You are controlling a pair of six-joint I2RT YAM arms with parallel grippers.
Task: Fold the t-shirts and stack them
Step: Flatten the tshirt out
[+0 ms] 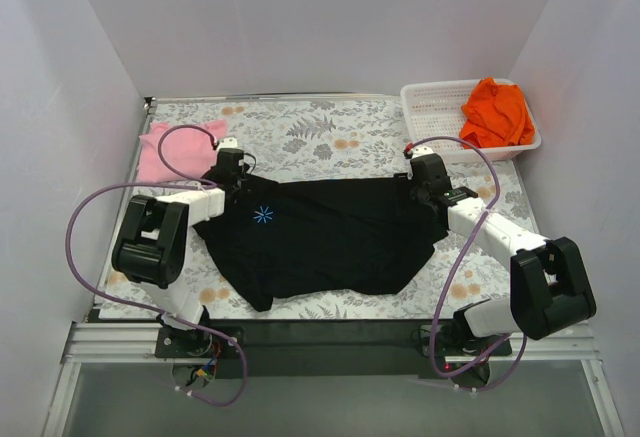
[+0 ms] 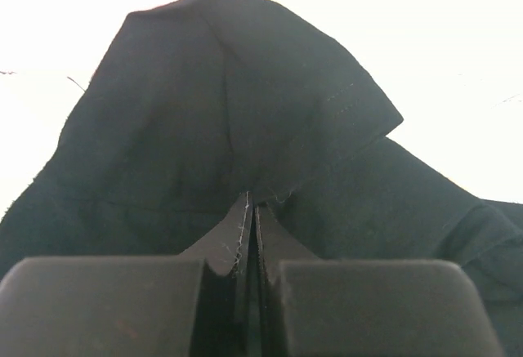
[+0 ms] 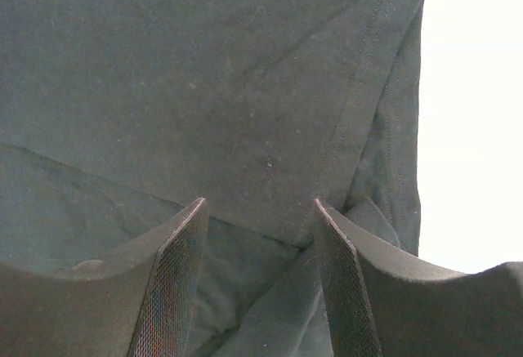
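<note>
The large black t-shirt [image 1: 320,237] with a blue starburst mark [image 1: 263,215] lies spread across the middle of the table. My left gripper [image 1: 232,169] is at its far left corner, shut on a pinch of the black cloth [image 2: 245,128]. My right gripper [image 1: 427,185] is at the shirt's far right corner, open, its fingertips [image 3: 327,234] down over the hemmed black cloth [image 3: 204,104]. The pink t-shirt [image 1: 165,147] lies folded at the far left. The orange t-shirt [image 1: 497,112] is crumpled in the white mesh basket [image 1: 432,112].
The basket stands at the far right corner of the floral table cover [image 1: 330,127]. White walls enclose the table on three sides. Purple cables [image 1: 95,207] loop beside both arms.
</note>
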